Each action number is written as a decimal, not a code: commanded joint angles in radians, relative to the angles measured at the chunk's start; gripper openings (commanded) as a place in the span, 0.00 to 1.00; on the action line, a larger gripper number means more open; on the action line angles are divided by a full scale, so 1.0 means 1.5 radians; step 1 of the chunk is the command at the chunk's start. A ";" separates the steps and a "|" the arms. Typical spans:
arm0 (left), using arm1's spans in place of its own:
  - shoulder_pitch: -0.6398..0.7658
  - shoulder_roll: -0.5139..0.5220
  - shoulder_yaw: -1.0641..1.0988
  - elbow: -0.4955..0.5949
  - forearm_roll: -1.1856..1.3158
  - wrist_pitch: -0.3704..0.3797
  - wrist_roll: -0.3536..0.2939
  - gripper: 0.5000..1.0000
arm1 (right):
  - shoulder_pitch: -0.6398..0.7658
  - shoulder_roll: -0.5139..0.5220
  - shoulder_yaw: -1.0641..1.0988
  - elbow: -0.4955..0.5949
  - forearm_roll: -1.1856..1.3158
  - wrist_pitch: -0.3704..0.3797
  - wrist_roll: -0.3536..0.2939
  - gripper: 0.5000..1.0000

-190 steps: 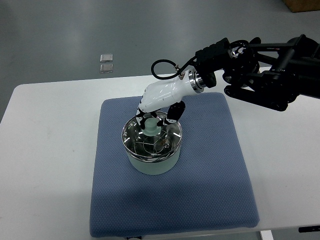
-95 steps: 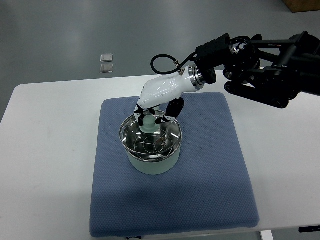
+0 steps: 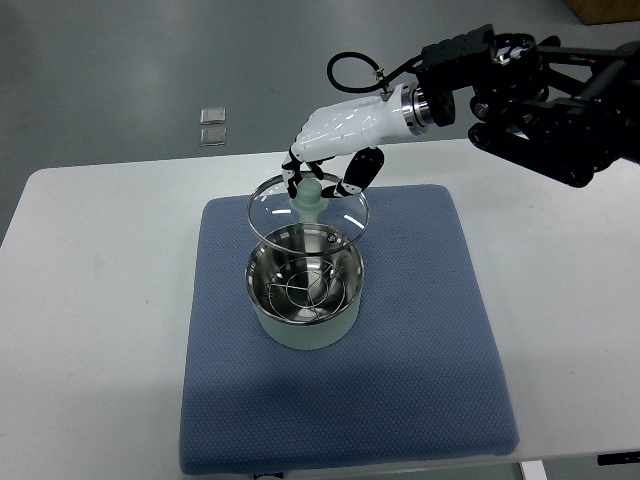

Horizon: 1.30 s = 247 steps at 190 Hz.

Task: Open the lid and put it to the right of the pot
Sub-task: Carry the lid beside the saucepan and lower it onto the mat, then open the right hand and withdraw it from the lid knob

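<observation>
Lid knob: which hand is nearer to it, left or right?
Right. The right hand grips the knob of the glass lid, holding it lifted above the pot. The left hand is out of view.

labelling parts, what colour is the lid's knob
Pale mint green, matching the pot; the knob shows in the top view.

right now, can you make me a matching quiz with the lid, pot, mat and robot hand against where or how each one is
Things:
1. lid
2. pot
3. mat
4. right robot hand

States:
A. lies flat on the white table
B. open, standing on the mat
C. lifted off the pot, held by its knob
D. closed around the knob

Pairs: 1-C, 2-B, 3-A, 4-D
</observation>
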 commanded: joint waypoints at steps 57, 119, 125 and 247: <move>0.000 0.000 0.000 0.000 0.000 0.000 0.000 1.00 | -0.070 -0.108 0.000 -0.056 0.000 -0.032 0.000 0.00; 0.000 0.000 0.000 0.000 0.000 0.000 0.000 1.00 | -0.169 -0.133 0.002 -0.054 -0.001 -0.076 0.000 0.00; 0.000 0.000 0.000 0.000 -0.001 0.000 0.000 1.00 | -0.178 -0.131 0.002 -0.054 -0.001 -0.082 0.000 0.00; 0.000 0.000 0.000 0.000 -0.001 0.000 0.000 1.00 | -0.265 -0.083 -0.001 -0.076 -0.004 -0.155 0.000 0.18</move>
